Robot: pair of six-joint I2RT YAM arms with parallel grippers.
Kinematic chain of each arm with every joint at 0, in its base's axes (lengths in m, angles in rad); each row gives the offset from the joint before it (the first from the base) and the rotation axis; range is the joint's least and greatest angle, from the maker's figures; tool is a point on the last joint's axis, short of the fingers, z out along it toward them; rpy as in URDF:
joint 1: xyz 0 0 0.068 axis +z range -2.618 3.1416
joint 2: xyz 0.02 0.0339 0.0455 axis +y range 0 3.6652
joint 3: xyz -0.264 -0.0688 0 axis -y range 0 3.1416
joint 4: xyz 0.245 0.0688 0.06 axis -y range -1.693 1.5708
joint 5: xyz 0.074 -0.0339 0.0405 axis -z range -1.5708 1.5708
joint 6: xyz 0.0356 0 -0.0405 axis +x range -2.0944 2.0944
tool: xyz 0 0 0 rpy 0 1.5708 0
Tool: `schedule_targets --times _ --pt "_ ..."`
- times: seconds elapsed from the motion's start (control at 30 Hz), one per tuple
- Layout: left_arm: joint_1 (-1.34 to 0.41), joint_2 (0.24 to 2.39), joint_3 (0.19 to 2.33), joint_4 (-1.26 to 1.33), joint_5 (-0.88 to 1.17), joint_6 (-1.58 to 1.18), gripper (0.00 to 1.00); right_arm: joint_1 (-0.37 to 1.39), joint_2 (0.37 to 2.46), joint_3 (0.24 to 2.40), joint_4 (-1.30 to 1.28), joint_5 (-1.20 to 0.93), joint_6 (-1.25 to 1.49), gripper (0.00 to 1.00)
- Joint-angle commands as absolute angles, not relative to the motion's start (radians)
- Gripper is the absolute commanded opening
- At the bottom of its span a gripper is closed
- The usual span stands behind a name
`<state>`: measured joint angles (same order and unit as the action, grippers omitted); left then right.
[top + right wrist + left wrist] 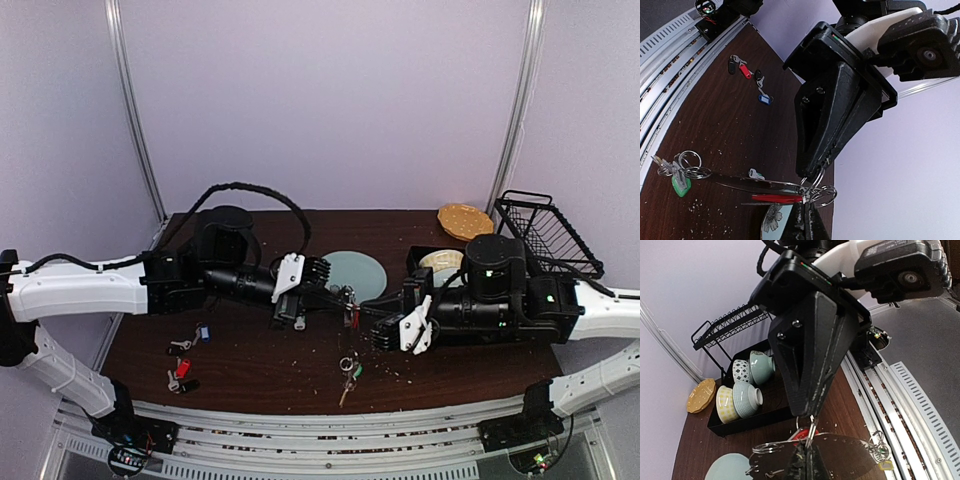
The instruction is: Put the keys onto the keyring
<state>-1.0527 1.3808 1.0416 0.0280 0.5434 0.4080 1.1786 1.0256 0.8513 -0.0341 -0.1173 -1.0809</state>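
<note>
the left arm [80,285] and the right arm [610,310] both begin as smooth white shells near their bases and turn into blocky black motor housings toward the wrists, with small green lights [548,298] glowing on the right arm's black blocks. a ribbed black cable [255,190] arches over the left arm's round black joint, and thinner black wires trail along the white shells. the left pincer [342,295] and the right pincer [372,330] each carry a white bracket [288,275] behind matte black, wedge-shaped fingers [812,355], whose broad ends show round screws [796,324] set into the plate.
</note>
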Motion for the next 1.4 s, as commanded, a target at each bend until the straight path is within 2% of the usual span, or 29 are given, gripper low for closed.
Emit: schedule_targets --times 0.0,0.2,0.6,0.87,1.03,1.37 --pt "-1.044 1.377 1.071 0.084 0.552 0.388 0.00 1.186 1.006 0.841 -0.008 -0.135 -1.072 0.00" --pt "-1.029 1.377 1.068 0.083 0.545 0.373 0.00 1.186 0.990 0.832 -0.004 -0.114 -1.078 0.00" --pt "-1.022 1.440 1.186 -0.078 0.576 0.440 0.00 1.184 1.011 0.846 0.000 -0.101 -1.068 0.00" --pt "-1.005 1.371 1.105 -0.031 0.603 0.456 0.00 1.184 0.980 0.826 -0.006 -0.075 -1.056 0.00" --pt "-0.976 1.392 1.166 -0.153 0.733 0.491 0.00 1.183 0.998 0.882 -0.099 -0.086 -1.084 0.00" --pt "-0.976 1.456 1.283 -0.415 0.776 0.642 0.00 1.199 1.046 0.956 -0.205 -0.196 -1.049 0.00"
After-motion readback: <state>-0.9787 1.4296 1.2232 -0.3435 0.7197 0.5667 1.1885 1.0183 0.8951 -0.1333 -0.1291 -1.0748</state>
